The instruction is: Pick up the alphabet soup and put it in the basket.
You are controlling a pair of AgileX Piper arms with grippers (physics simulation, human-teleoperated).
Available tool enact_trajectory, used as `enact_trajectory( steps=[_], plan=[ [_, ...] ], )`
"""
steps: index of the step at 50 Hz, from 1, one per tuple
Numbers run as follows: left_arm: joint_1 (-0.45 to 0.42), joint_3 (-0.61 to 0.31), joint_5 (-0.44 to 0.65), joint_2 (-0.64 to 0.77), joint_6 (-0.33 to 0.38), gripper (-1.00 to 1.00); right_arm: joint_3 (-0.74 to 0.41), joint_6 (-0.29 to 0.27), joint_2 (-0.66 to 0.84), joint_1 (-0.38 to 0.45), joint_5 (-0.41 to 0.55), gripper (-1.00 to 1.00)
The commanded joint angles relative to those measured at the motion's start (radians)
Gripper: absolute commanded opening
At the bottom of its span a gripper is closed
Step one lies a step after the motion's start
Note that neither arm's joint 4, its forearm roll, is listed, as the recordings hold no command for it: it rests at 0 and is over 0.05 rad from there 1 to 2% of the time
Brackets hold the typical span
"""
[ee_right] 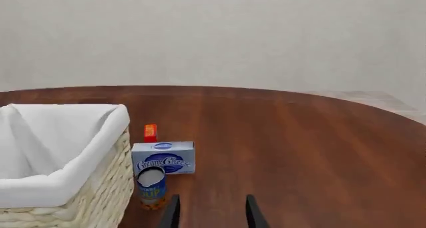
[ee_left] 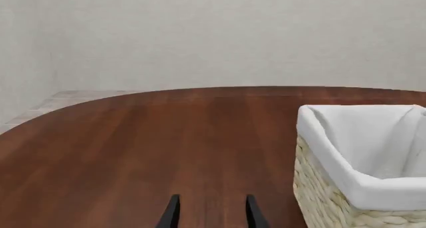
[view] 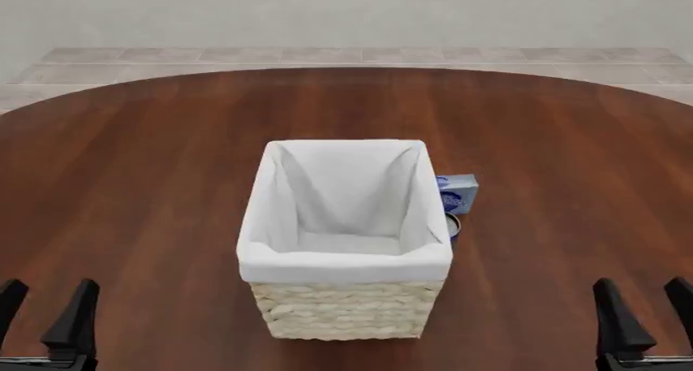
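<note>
Blue box (ee_right: 163,158) behind alphabet soup (ee_right: 151,187)

Basket (view: 344,261) mid-table (view: 130,184); alphabet soup (view: 453,225) just right of it, box (view: 459,192) just behind soup.

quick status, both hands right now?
Left hand: open, holding nothing.
Right hand: open, holding nothing.

Left gripper (view: 44,312), right gripper (view: 641,312): black, tapered flat fingers.
</note>
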Motion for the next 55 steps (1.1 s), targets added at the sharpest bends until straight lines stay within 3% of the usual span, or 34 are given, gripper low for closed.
enact_trajectory(
  steps=[1,15,26,36,44,45,47,48,55],
  plan=[
    [0.0,0.0,0.0,0.0,0.0,1.0,0.001,-0.012,0.05,0.004,-0.035,1.0],
    [0.0,0.0,0.0,0.0,0.0,1.0,0.002,-0.023,0.226,0.025,-0.171,1.0],
    [0.0,0.0,0.0,0.0,0.0,1.0,-0.001,-0.04,0.538,0.072,-0.447,1.0],
    [0.0,0.0,0.0,0.0,0.0,1.0,-0.044,-0.036,0.748,0.101,-0.574,1.0],
    [0.0,0.0,0.0,0.0,0.0,1.0,-0.094,-0.014,0.9,0.123,-0.638,1.0],
    [0.0,0.0,0.0,0.0,0.0,1.0,-0.118,0.016,0.936,0.135,-0.639,1.0],
    [0.0,0.0,0.0,0.0,0.0,1.0,-0.119,0.013,0.925,0.137,-0.636,1.0],
    [0.0,0.0,0.0,0.0,0.0,1.0,-0.13,0.045,0.925,0.155,-0.626,1.0],
    [0.0,0.0,0.0,0.0,0.0,1.0,-0.184,0.038,1.001,0.185,-0.632,1.0]
  ],
)
